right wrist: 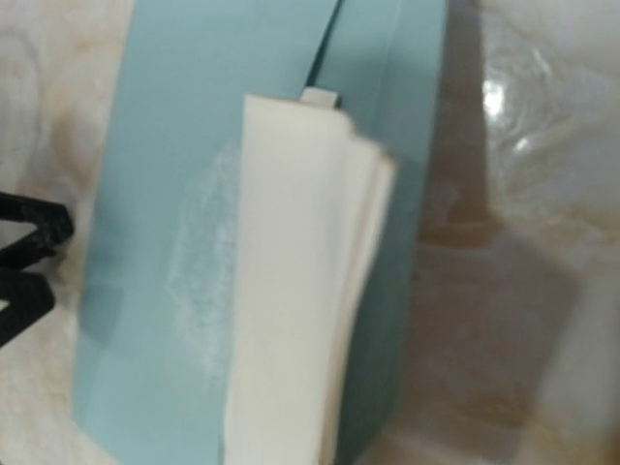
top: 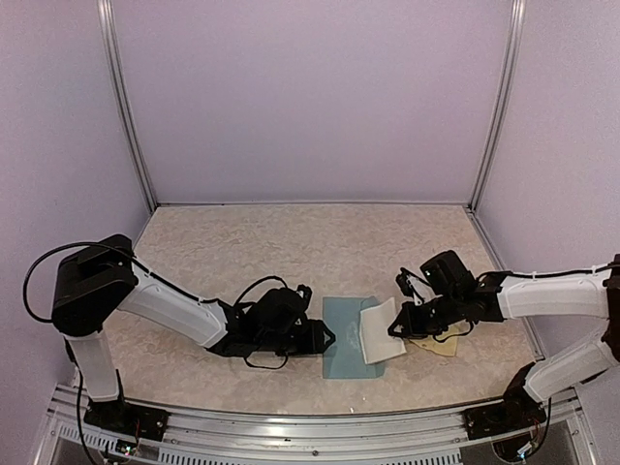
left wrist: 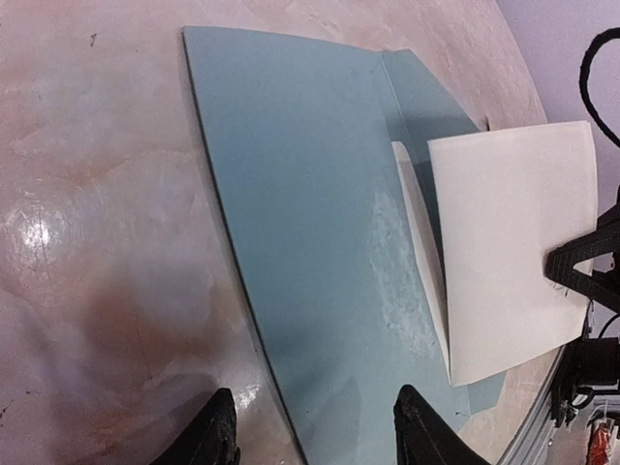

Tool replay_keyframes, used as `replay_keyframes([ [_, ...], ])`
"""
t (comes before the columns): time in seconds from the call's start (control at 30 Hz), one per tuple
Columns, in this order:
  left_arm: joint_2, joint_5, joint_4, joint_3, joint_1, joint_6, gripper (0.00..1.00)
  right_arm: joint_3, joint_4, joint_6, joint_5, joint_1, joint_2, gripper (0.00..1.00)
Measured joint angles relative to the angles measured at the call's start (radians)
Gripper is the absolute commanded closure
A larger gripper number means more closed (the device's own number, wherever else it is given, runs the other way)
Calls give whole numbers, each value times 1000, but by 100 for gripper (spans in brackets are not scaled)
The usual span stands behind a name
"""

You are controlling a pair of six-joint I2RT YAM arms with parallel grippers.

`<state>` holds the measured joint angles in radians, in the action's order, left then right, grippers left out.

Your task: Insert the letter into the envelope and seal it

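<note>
As we angle the folded white paper letter (top: 380, 331) toward the teal-blue paper envelope (top: 339, 360), slippage threatens.
Right gripper (top: 395, 329) clamps it; left gripper (left wrist: 315, 412) gapes, so the envelope may slide.

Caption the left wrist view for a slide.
Open left gripper over teal envelope; right gripper holds white letter over it.

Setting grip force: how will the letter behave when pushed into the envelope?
Probably light and floppy: the letter is thin folded paper, its layers fanning apart. Held by one edge, it may buckle rather than slide.
</note>
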<state>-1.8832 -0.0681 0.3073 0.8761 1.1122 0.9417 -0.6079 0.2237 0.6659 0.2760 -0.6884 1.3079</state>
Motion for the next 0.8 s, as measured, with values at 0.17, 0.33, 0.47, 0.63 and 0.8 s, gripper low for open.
replay_keyframes([
  [0.17,-27,16,17,24,-1,8,50,0,-5,0,-4,2,35,100],
  [0.33,-39,31,41,27,-3,17,51,-2,-1,2,-20,4,72,100],
  [0.47,-39,34,42,27,-5,21,51,-3,23,13,-49,4,84,100],
  [0.63,-39,35,44,26,-5,24,52,-3,36,32,-68,4,84,100],
  [0.8,-40,42,47,26,-6,23,52,-5,45,35,-72,4,86,100],
])
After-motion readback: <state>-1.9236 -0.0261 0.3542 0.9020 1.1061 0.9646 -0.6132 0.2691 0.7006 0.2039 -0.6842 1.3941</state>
